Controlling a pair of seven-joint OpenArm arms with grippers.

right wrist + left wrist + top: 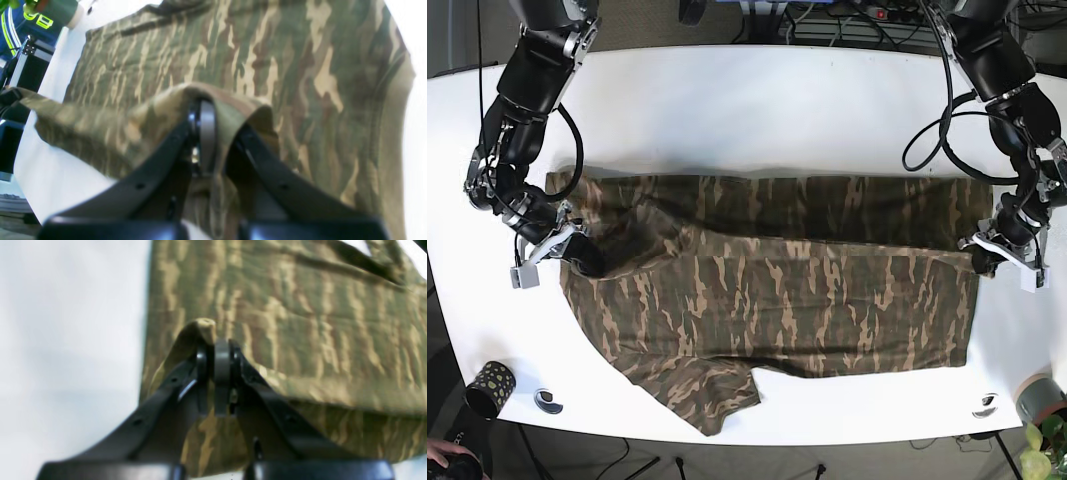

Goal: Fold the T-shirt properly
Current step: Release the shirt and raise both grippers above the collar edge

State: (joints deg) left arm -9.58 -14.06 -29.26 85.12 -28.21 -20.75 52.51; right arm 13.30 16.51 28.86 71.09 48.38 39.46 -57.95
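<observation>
Nearest the lens, the left gripper [222,355] is clamping a pinch of the camouflage T-shirt [767,290] at its hem end; the right gripper [213,126] is likewise clenching cloth at the shoulder end. The shirt is lying spread on the white table [757,100], its far long edge being carried over the body. Judgement: lengthwise fold in progress; next, both arms should be lowering the edge level before letting go.

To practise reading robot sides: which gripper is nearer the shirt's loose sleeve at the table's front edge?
Right. The right gripper pinches the T-shirt just above the sleeve; the left gripper holds the opposite end.
</observation>
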